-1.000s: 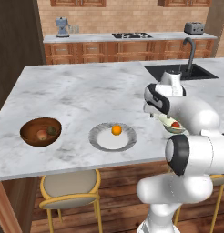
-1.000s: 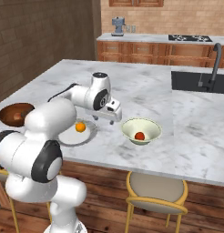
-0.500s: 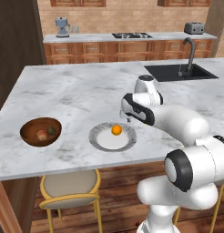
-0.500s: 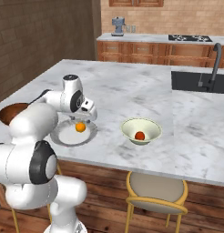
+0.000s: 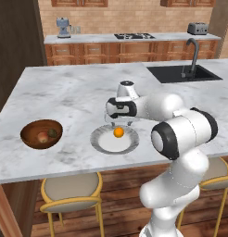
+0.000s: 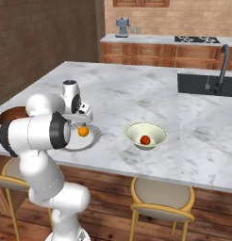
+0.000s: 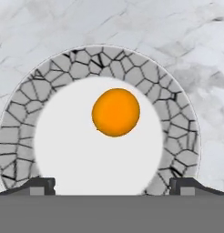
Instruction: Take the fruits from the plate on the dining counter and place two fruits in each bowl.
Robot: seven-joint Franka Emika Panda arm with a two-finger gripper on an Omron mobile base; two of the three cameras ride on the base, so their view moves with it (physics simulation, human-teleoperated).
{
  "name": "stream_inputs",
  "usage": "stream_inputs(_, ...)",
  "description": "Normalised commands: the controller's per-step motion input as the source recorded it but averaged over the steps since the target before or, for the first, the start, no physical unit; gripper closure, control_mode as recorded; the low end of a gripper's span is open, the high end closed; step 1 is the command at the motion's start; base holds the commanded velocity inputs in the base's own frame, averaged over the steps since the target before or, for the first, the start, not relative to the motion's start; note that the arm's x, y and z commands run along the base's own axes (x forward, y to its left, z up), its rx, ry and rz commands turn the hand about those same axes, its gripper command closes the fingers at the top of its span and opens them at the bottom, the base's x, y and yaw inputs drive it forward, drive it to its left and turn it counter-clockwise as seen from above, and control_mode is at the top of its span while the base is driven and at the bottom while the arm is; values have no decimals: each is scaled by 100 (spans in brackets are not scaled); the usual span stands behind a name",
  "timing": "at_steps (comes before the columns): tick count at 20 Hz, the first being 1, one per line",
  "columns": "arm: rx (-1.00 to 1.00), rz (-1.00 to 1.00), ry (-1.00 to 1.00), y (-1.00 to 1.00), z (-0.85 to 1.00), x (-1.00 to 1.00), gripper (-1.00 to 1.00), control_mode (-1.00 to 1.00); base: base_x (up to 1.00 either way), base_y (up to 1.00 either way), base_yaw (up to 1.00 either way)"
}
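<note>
Now that the arm has swung back from the pale bowl [image 6: 146, 135] — one red fruit [image 6: 145, 140] inside — the claw [image 5: 118, 123] hangs spread above the orange fruit [image 7: 116, 112] on the plate [image 7: 22, 123], mid-bench [image 5: 65, 92], the bowl's missing second.

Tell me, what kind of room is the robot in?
It looks like a kitchen. There is a sink with a tall faucet set in the marble counter, a stovetop along the back wall, and wooden cabinets under it.
</note>
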Motion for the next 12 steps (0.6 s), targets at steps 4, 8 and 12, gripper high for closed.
stream_inputs(4, 5, 0, 0, -3, -56, 50, -100, -100, 0, 0, 0)
stream_inputs(8, 1, 0, 0, 0, -54, 34, -100, -100, 0, 0, 0)
stream_inputs(12, 1, 0, 0, -3, -32, 9, -100, -100, 0, 0, 0)
